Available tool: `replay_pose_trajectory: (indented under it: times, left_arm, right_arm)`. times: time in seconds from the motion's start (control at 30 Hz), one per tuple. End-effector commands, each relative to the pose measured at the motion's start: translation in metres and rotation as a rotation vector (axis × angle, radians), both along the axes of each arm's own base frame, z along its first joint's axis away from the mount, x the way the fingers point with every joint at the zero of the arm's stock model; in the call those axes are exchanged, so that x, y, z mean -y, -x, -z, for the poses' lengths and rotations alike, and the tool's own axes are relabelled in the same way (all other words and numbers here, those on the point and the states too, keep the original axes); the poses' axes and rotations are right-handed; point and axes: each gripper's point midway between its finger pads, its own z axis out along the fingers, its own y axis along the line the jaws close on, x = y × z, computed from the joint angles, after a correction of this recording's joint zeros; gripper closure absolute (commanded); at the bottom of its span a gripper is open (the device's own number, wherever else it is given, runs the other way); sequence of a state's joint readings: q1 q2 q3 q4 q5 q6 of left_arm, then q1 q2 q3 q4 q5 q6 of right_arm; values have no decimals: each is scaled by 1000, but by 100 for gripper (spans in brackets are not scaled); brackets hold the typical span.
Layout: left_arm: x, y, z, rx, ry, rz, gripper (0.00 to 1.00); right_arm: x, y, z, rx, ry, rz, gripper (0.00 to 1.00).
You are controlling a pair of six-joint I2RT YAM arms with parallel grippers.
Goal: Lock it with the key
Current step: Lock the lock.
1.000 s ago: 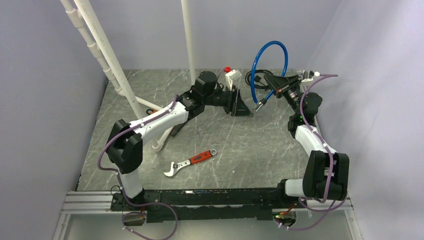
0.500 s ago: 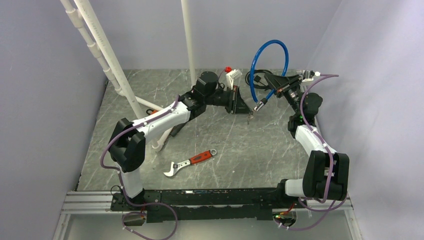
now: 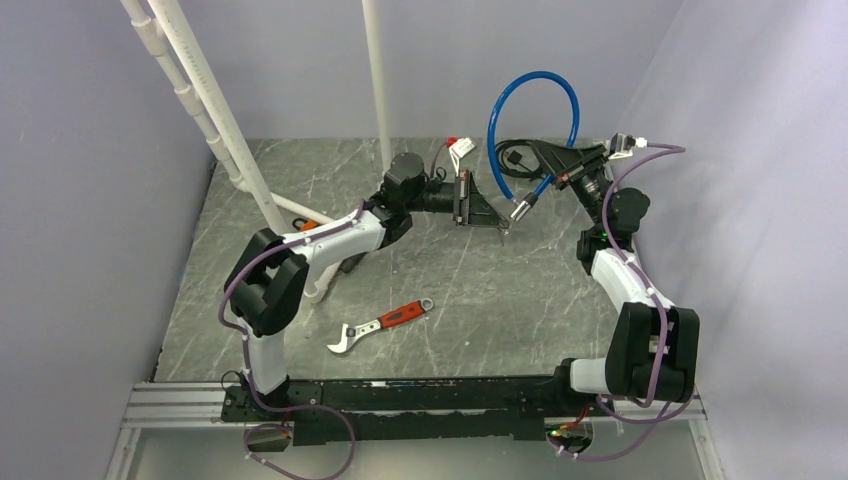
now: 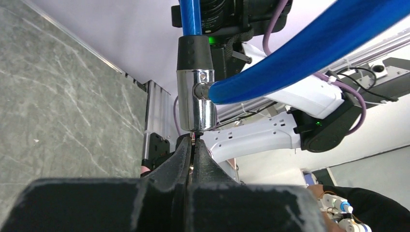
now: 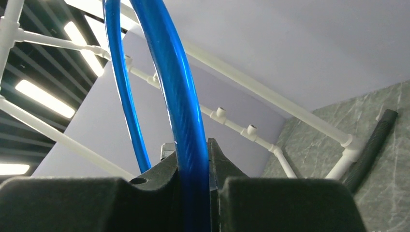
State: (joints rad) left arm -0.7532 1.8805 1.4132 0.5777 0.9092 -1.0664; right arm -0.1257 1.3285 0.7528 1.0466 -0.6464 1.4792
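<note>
Both sets of jaws are closed. The right gripper [image 5: 191, 155] pinches the blue cable [image 5: 186, 121]. The left gripper [image 4: 193, 145] presses together on what seems to be the key [image 4: 194, 139], barely visible, just beyond its tips at the chrome lock barrel [image 4: 195, 99]. If the barrel swings, the thin key could slip or bend.

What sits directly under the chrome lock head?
The left gripper, shut, its fingertips just below the chrome lock head. A thin sliver, probably the key, shows between them; the fingers cover most of it, so whether it is in the keyhole cannot be seen.
</note>
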Motion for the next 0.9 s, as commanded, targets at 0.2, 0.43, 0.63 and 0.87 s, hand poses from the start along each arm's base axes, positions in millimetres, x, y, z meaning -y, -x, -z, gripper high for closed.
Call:
replay_pose_trajectory:
  times: [0.2,0.43,0.63,0.87]
  left_arm:
    - [-13,15,-27,121,92,34,82]
    - [-38,-9,-49,395,71,-170,24]
    - [-48,-38,-78,552,54,-330,17]
    - [-34,-64,-74,540,20,-389,23]
  right_arm:
    - [1,25,-55,216,11,8,100]
    - [1,23,-47,201,22,7,100]
    - [0,23,-41,186,28,4,100]
    - [-1,22,-39,170,19,0,100]
